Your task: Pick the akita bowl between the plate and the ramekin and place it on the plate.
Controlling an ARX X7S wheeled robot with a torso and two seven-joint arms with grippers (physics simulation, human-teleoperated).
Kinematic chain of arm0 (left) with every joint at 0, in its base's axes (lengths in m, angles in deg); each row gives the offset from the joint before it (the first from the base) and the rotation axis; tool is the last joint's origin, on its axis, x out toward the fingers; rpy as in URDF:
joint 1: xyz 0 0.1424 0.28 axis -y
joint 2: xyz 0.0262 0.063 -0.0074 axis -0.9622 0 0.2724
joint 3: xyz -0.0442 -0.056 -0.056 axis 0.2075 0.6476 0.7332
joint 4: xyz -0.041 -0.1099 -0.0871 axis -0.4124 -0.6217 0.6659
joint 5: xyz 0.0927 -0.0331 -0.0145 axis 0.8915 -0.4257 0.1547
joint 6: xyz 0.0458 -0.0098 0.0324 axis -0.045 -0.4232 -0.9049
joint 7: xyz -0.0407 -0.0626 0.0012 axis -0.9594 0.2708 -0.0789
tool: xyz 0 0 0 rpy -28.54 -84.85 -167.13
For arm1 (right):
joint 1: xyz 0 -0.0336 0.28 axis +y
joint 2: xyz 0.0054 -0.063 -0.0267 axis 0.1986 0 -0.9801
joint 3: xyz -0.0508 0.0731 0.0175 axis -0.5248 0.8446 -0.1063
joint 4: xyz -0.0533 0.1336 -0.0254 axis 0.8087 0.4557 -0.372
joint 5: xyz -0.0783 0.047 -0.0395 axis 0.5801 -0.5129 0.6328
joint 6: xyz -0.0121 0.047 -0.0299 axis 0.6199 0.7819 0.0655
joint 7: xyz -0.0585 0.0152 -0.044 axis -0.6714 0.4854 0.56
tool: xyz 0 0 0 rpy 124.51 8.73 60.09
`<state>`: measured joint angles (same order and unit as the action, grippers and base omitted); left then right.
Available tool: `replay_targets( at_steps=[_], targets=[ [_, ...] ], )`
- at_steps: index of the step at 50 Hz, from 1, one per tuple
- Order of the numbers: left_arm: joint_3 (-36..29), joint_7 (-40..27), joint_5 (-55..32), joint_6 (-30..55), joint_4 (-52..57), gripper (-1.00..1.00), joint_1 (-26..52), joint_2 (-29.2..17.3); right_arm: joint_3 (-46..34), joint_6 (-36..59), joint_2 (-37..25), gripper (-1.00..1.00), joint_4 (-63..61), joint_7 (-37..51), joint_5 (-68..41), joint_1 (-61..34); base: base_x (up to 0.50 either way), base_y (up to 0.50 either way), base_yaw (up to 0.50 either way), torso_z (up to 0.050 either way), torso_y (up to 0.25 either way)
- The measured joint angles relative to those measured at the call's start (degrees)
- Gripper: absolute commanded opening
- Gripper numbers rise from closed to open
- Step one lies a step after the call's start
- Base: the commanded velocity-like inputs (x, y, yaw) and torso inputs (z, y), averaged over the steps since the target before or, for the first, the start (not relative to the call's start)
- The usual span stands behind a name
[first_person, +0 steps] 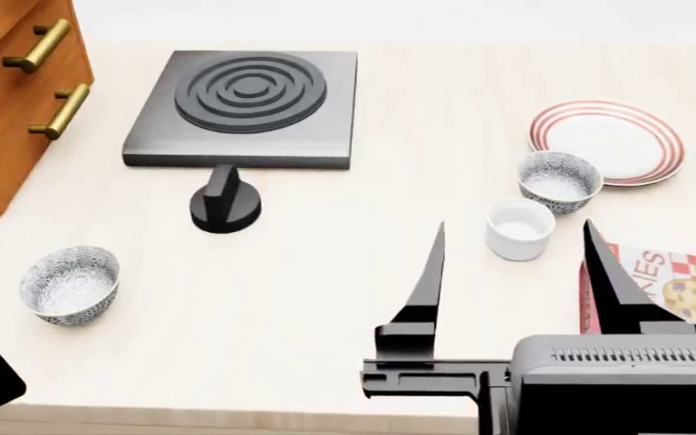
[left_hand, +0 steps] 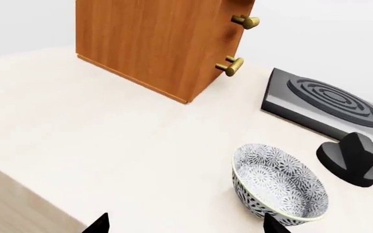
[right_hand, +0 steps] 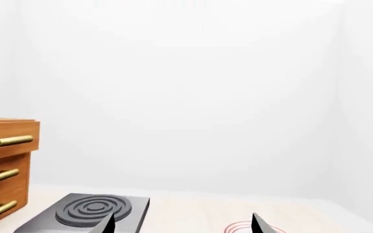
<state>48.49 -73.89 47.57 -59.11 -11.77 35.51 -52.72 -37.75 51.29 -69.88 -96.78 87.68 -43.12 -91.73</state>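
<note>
The akita bowl [first_person: 558, 179], grey-patterned outside and pale inside, stands between the red-ringed white plate [first_person: 608, 140] behind it and the plain white ramekin [first_person: 520, 228] in front. My right gripper [first_person: 515, 228] is raised on the near side of them, open and empty, its fingers framing the ramekin in the head view. The right wrist view looks level across the table and catches only the plate's red rim [right_hand: 242, 226] between the open gripper [right_hand: 183, 222]. My left gripper [left_hand: 186, 221] is open and empty beside a second patterned bowl [left_hand: 279, 183] at the near left [first_person: 70, 284].
A black stove plate [first_person: 246, 104] lies at the back with a black knob [first_person: 225, 204] in front of it. A wooden drawer cabinet [first_person: 10, 82] with brass handles stands at the far left. A red printed box [first_person: 674, 281] lies at the right, next to the ramekin.
</note>
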Motion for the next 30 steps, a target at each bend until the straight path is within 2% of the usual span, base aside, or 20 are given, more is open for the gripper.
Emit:
replay_targets(
  at_steps=[30],
  targets=[
    [-0.6,-0.5,-0.4,-0.6,-0.6,1.00,0.0,-0.4,1.2,-0.5,-0.3,1.00,-0.6,1.0,-2.1,0.3,0.00,-0.08,0.00,0.000,0.000]
  ],
)
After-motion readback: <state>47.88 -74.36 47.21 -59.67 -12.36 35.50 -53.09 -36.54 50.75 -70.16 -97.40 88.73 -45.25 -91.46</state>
